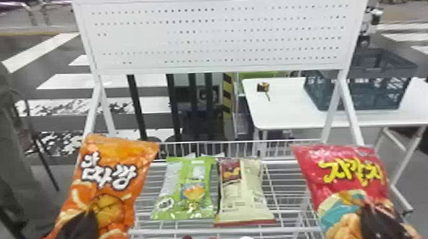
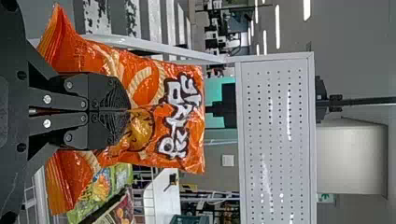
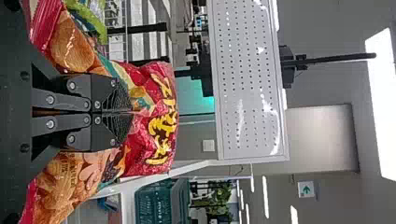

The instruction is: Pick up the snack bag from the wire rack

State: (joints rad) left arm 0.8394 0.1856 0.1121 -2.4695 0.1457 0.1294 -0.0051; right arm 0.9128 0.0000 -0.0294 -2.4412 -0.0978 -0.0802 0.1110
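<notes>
Orange snack bag (image 1: 114, 158) and red snack bag (image 1: 347, 160) held at either side of the wire rack (image 1: 278, 229).
The left gripper (image 1: 83, 227) pinches the orange bag, upright; the green snack bag (image 1: 188, 186) and cream snack bag (image 1: 243, 191) lie side by side on the rack; the right gripper (image 1: 380, 220) is closed on the red one.

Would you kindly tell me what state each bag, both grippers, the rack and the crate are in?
Orange bag: held, pinched at its middle
Red bag: held, also pinched
Green bag: lying on the wire rack
Cream bag: lying beside the green bag
Left gripper: shut on the orange bag
Right gripper: shut on the red bag
Wire rack: bearing both lying bags
Crate: open-topped, standing on the table
</notes>
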